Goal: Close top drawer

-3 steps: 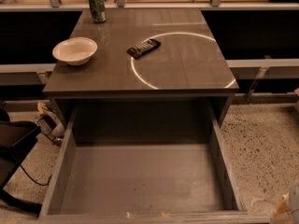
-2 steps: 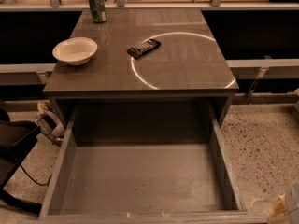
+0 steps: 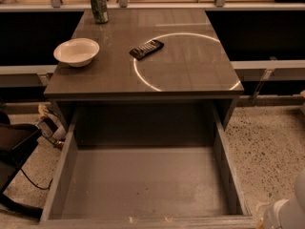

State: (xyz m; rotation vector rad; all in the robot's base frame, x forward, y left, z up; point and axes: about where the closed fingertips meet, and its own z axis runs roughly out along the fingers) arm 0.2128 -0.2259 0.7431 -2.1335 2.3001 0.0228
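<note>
Lower right, hand [image 3: 285,213]; top drawer [image 3: 143,187] outward.

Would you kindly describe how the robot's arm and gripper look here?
Only a smooth, rounded, off-white piece of the arm shows, at the lower right corner beside the top drawer. No cables or markings are visible. The gripper is out of view.

no readable text

nothing here can be read. the green can [image 3: 99,7] at the far left of the cabinet top [image 3: 190,75] carries pale print, too small to make out. the black remote control [image 3: 147,48] shows rows of buttons with no legible marks. the white bowl [image 3: 76,51] and the open top drawer [image 3: 143,185] bear no writing. the gripper cannot be made out; a pale rounded robot part [image 3: 285,213] at the lower right corner is unmarked.
</note>
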